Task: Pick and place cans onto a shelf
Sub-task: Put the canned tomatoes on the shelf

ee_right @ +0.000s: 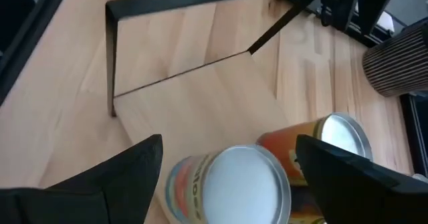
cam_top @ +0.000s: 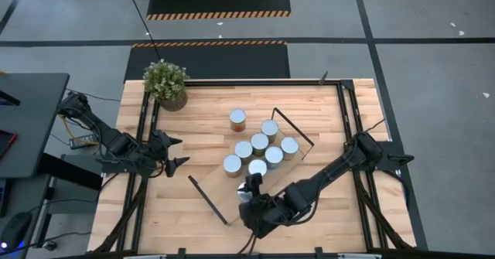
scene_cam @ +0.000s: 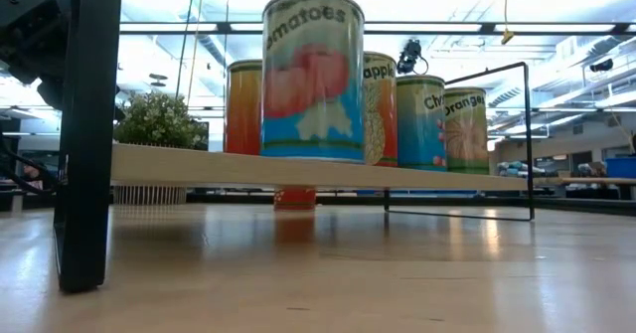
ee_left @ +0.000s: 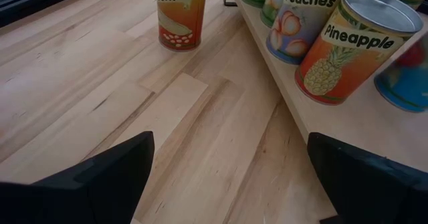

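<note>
Nearest your low camera: a black upright post [scene_cam: 87,134] of the shelf frame, and to its right the tomatoes can [scene_cam: 312,75], standing upright on the shelf [scene_cam: 417,179] at its near edge. You have eight cans on the shelf board in the overhead view: the tomatoes can, the pineapple can [cam_top: 232,165], the peaches can [cam_top: 244,150], and five more [cam_top: 260,143], [cam_top: 269,129], [cam_top: 289,147] packed close together in a cluster. One item stays off the shelf: the corn can [cam_top: 237,120], upright on the surface [cam_top: 201,120], just beyond the shelf's far edge. Your right gripper [cam_top: 252,186] sits at the tomatoes can, fingers [ee_right: 100,184] spread wide on either side of its lid and released, not closed on it. Your left gripper [cam_top: 176,152] waits over the surface to the left of the shelf, its fingers [ee_left: 93,184] parted and holding nothing. Also present: a potted plant [cam_top: 165,83] at the far left corner of the surface, well apart from the cans.
</note>
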{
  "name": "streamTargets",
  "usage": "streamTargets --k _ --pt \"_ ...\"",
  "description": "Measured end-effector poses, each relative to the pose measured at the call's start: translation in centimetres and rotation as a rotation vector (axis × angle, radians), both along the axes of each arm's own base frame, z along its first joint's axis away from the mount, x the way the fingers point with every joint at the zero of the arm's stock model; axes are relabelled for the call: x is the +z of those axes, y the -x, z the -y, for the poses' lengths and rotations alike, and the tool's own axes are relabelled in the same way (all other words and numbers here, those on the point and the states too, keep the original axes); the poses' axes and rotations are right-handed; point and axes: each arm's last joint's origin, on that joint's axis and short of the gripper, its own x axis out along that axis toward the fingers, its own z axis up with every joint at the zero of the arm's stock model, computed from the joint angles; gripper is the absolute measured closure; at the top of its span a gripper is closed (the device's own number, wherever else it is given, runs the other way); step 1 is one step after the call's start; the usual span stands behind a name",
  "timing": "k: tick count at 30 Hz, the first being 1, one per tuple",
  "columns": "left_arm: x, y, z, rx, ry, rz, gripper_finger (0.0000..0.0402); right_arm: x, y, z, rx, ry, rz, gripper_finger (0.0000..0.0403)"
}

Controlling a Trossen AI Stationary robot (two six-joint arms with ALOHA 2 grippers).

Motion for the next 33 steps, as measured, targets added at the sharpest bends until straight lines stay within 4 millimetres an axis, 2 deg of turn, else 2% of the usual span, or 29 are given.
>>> streamTargets --k 3,15,21,33 --pt "0.0 0.0 0.0 0.0 0.0 0.0 0.0002 -0.6 0.2 0.1 -0.002 0.025 -0.018 0.0053" --pt "0.0 0.0 0.0 0.0 0.0 0.0 0.0002 -0.9 0.5 0.4 0.012 0.078 -0.073 0.0053" --pt "0.0 0.0 0.0 0.0 0.0 0.0 0.0002 -1.0 0.5 1.2 -0.007 0.151 -0.095 0.0053" --pt "0.0 0.0 0.0 0.0 0.0 0.0 0.0002 -0.9 -0.6 3.1 -0.057 0.166 -0.082 0.0053"
